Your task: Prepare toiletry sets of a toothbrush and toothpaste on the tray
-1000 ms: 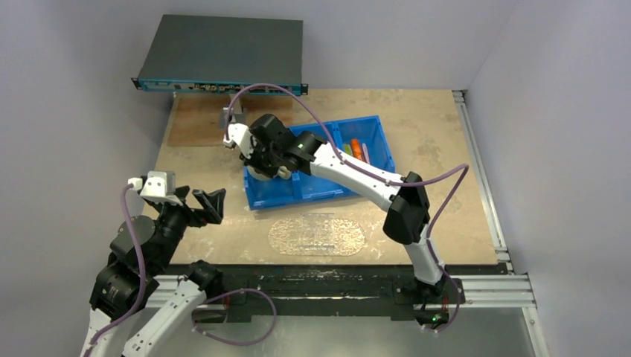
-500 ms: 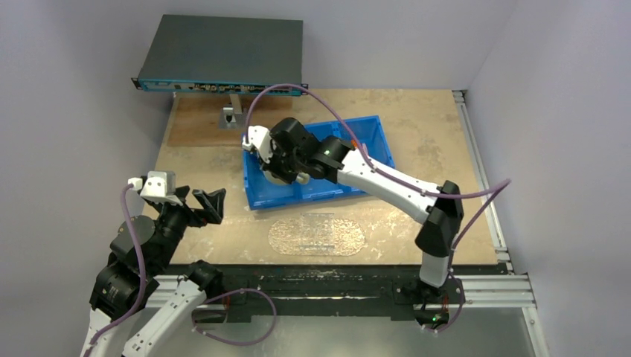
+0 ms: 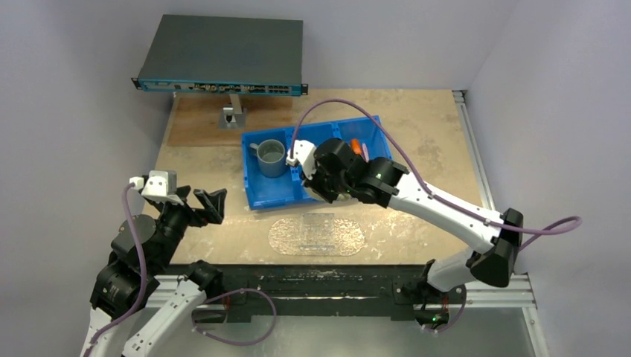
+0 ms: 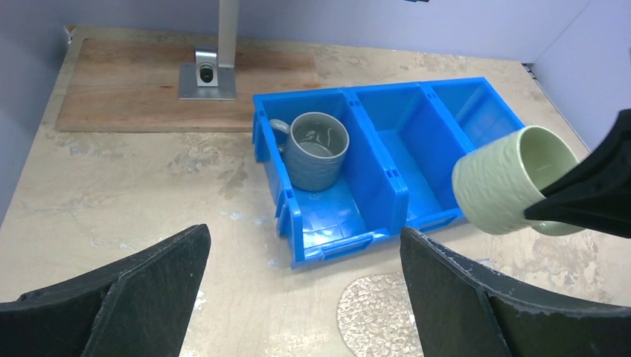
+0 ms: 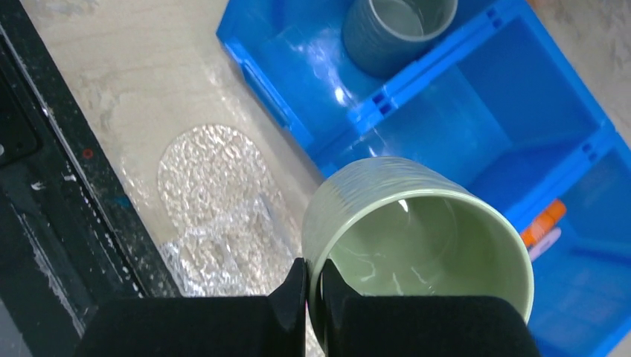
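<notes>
The right end effector [image 5: 312, 288] is clamped on the rim of a pale-green ribbed mug [image 5: 417, 245], one finger inside the wall and one outside. It holds the mug tilted in the air above the near wall of the blue three-compartment plastic bin [image 3: 260, 198], close to the middle compartment. The left end effector [image 4: 303, 234] hangs with its jaws spread wide and nothing between them, well to the left of the bin. A grey mug [image 4: 316, 149] stands upright in the bin's left compartment. An orange tapered tube [image 5: 543, 222] lies in the right compartment beside what looks like a pale pinkish stick [image 5: 545, 242], though it is too small to be sure. The transparent oblong pebbled tray [image 3: 316, 234] lies on the surface [image 3: 431, 126], just in front of the bin, with a clear rectangular plastic piece on its middle.
</notes>
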Tool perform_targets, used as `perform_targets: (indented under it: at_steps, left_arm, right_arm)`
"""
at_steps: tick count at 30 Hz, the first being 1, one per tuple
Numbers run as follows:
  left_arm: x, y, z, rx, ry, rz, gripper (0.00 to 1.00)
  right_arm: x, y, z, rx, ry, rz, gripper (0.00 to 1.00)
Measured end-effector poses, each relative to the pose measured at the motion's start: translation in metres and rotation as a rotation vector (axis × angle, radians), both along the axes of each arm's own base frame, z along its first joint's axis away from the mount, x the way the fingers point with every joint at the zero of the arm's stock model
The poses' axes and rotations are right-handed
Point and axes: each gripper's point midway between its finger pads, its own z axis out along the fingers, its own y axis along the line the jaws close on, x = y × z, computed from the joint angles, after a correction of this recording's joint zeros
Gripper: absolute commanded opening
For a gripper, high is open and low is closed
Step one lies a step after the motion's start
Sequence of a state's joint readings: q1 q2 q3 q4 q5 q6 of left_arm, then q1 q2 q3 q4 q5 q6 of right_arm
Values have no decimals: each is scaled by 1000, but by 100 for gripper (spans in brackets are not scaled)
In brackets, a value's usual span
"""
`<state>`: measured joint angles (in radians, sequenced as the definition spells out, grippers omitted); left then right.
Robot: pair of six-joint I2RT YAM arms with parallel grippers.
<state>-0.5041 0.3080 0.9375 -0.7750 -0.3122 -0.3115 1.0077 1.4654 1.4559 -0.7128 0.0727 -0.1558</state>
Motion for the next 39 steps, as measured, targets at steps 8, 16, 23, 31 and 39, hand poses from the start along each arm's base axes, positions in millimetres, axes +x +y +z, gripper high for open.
perform_targets:
  at_steps: [8,16,23,31,39]
  left_arm:
    - [0,-2,0,-1,1,-11,100]
    - [-1,-3,0,-2,1,-20,100]
    - [-1,-4,0,-3,1,-21,100]
    - [-1,-4,0,-3,0,-21,100]
    - [-1,-4,0,-3,0,-21,100]
  right_arm:
    - [-22,-51,3,-6,20,-107,0]
    - [-42,-83,-23,-47,101,-197,0]
    - [-57,-97,-56,-117,191,-235,0]
    - [-70,-102,-88,-147,264,-239,0]
    - [-68,-91,-103,-127,293,-253,0]
